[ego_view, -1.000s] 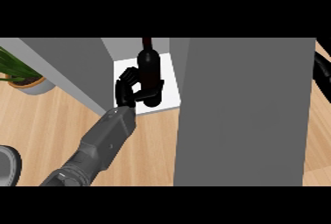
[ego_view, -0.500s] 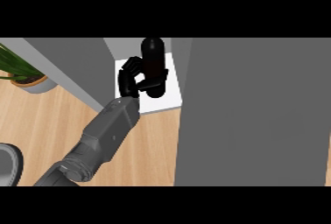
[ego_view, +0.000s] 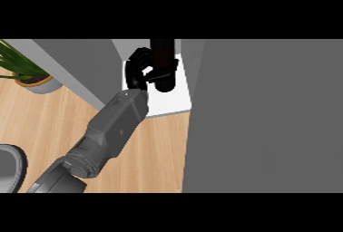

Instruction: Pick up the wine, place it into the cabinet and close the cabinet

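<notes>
The one wine bottle (ego_view: 163, 50) has moved deeper into the cabinet (ego_view: 169, 102) (one robot hand (ego_view: 138, 69) clasps it).

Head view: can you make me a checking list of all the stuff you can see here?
Surface: wooden floor, light brown.
Job's things: dark wine bottle inside the open cabinet, over its white shelf; grey door not yet closed.
Clutter: potted plant at left; grey round thing at the lower left edge.
Hands: left hand curled round the wine bottle; right hand not in view.
Cables: nothing seen.
Surroundings: nothing seen.
</notes>
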Tool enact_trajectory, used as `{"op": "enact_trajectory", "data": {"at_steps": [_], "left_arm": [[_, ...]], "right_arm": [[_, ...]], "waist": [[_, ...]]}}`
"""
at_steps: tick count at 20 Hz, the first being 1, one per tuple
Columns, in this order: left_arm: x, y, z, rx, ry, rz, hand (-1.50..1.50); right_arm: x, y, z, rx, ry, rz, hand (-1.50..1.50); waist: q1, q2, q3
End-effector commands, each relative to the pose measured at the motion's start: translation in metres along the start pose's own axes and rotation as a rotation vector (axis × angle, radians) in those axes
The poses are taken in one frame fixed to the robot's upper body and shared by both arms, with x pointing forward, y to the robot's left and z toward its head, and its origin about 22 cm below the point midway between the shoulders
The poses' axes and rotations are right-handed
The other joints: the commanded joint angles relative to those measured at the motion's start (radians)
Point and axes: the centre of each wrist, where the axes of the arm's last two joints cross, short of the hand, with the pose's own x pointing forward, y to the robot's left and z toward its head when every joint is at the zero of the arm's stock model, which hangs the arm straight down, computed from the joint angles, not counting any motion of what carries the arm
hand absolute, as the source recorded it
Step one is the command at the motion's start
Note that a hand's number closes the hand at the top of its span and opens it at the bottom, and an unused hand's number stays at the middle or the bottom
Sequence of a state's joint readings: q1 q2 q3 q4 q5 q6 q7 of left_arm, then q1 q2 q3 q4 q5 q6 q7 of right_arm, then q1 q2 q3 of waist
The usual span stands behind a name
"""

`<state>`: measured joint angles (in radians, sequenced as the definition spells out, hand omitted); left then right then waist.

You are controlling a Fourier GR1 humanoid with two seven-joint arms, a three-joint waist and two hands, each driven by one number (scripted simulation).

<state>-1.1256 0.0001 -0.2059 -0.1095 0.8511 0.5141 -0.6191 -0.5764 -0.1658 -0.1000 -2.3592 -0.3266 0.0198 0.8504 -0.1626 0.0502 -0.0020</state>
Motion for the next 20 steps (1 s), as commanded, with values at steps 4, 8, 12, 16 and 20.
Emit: {"op": "enact_trajectory", "data": {"at_steps": [4, 8, 12, 16, 20], "left_arm": [[0.002, 0.002, -0.003, 0.023, 0.035, 0.012, 1.50], [0.009, 0.006, -0.010, 0.028, -0.039, -0.140, 1.50], [0.006, 0.034, -0.021, 0.076, -0.139, -0.356, 1.50], [0.007, 0.048, -0.027, 0.126, -0.136, -0.417, 1.50], [-0.001, 0.061, -0.027, 0.157, -0.129, -0.475, 1.50]], "right_arm": [[-0.001, 0.000, 0.006, -0.011, 0.011, -0.007, -1.50], [-0.004, -0.006, 0.004, -0.008, -0.003, -0.003, -1.50], [-0.002, -0.003, 0.008, 0.006, -0.001, 0.008, -1.50], [0.000, -0.004, 0.009, 0.005, -0.001, -0.005, -1.50], [0.003, -0.001, 0.003, 0.005, -0.008, -0.006, -1.50]], "waist": [[0.017, 0.002, -0.001], [0.010, 0.009, 0.002], [0.005, 0.009, 0.002], [-0.003, 0.011, 0.002], [-0.001, 0.015, -0.002]]}}
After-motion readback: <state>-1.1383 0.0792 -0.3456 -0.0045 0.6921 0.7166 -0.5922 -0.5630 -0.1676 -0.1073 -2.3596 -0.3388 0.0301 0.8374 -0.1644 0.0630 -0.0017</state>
